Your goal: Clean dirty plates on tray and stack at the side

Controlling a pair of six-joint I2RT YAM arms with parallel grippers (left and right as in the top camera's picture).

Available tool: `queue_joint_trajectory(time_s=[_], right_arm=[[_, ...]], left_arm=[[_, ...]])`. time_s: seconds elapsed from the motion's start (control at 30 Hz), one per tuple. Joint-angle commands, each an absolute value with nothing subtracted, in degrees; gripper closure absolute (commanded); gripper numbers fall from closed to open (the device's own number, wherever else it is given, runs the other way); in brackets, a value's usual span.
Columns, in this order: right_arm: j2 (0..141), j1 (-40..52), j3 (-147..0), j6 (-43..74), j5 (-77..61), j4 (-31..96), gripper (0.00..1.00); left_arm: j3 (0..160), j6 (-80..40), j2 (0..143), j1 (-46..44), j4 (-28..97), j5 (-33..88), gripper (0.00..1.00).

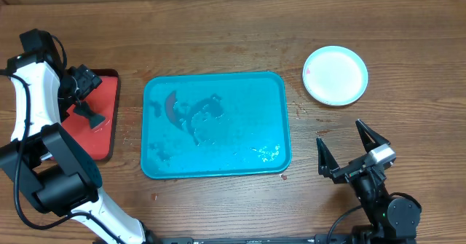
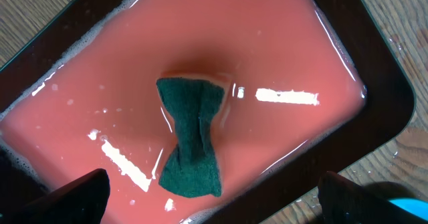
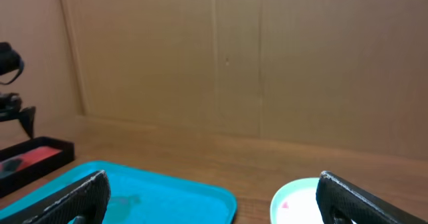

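The teal-blue tray (image 1: 247,120) lies mid-table with dark smears and water on it and no plate on it. It also shows in the right wrist view (image 3: 154,190). Plates (image 1: 335,75) sit on the table right of the tray, white on top with a mint rim showing and a small red speck at the left edge. They show at the bottom of the right wrist view (image 3: 301,200). My left gripper (image 1: 86,98) is open over the red tray, above the dark sponge (image 2: 192,137), with its fingers (image 2: 214,204) apart from it. My right gripper (image 1: 344,143) is open and empty near the table's front right, also in its own view (image 3: 212,190).
The red dark-rimmed tray (image 1: 109,98) at the far left holds pinkish soapy water (image 2: 267,50), and the sponge lies in it. A brown cardboard wall (image 3: 234,57) stands behind the table.
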State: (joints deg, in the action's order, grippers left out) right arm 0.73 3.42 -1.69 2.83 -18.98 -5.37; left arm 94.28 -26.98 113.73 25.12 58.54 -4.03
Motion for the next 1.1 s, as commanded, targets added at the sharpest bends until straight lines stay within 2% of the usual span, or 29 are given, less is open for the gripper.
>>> queue_joint_trajectory(time_s=[0.0, 0.17, 0.37, 0.57, 1.07], right_arm=[[0.16, 3.42, -0.45, 3.09, -16.08, -6.57, 0.0], [0.14, 3.79, -0.45, 3.07, -11.79, -5.13, 0.0], [0.16, 3.66, -0.47, 3.01, -6.46, 4.4, 0.0], [0.16, 3.55, -0.47, 2.96, 1.45, 4.84, 0.0], [0.16, 3.46, -0.47, 1.72, 0.56, 4.84, 0.0]], left_arm=[[95.13, -27.0, 113.12, 25.1, 58.46, -3.99, 0.0], [95.13, -27.03, 113.12, 25.1, 58.46, -3.99, 0.0], [95.13, -27.0, 113.12, 25.1, 58.46, -3.99, 0.0], [95.13, -27.0, 113.12, 25.1, 58.46, -3.99, 0.0], [95.13, -27.03, 113.12, 25.1, 58.46, -3.99, 0.01]])
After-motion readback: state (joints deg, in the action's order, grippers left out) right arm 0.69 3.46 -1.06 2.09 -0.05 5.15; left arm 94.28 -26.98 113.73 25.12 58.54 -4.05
